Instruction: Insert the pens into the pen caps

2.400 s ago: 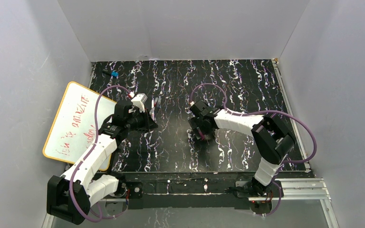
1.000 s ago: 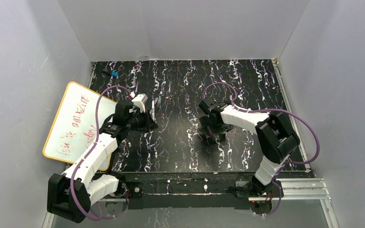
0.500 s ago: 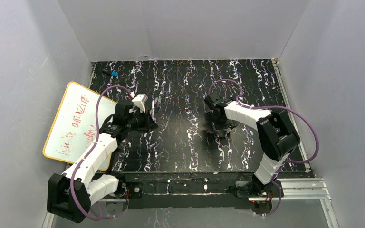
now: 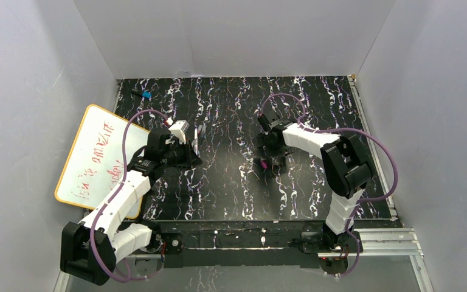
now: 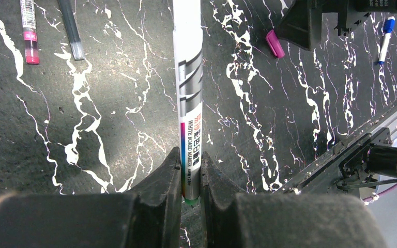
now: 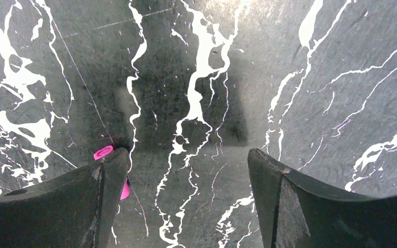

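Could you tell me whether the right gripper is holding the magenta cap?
No, the right gripper stands wide open, with the magenta cap lying beside one finger.

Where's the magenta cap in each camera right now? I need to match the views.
Top external: the magenta cap lies near picture centre, just left of the right gripper.
Left wrist: upper right, beside the dark right gripper.
Right wrist: lower left, partly hidden behind one of that gripper's fingers.
Shared landmark: the right gripper, open, right next to the cap.
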Controlling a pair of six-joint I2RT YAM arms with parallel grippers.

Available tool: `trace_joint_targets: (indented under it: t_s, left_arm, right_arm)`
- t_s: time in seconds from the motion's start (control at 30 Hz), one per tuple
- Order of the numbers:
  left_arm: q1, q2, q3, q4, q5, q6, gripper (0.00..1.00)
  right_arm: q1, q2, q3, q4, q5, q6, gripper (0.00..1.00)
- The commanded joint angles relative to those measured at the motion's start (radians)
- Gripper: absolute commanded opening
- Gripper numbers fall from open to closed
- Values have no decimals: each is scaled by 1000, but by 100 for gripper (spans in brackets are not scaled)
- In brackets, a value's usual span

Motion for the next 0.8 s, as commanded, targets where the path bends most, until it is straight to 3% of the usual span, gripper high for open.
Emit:
trace_joint_targets:
  t_s: [0.0,0.13,0.3,0.47,0.77]
  left_arm:
    - [6,-1,10,-5,17,13,0]
    - [5,-1,10,-5,18,13,0]
    - [6,-1,10,-2,23,13,0]
    - [6,-5,9,-1,24,11,0]
    - [5,-4,8,-2,24,10,0]
  right_arm:
    - [-1,5,14,41,72,26,92]
    - [-1,-79,-28,76,82,52,92]
    - [5,-179,-91,154,-106,4,88]
    - [26,-183,-88,138,-165,-55,85]
    - [41,-116,-70,116,-135,-77,62]
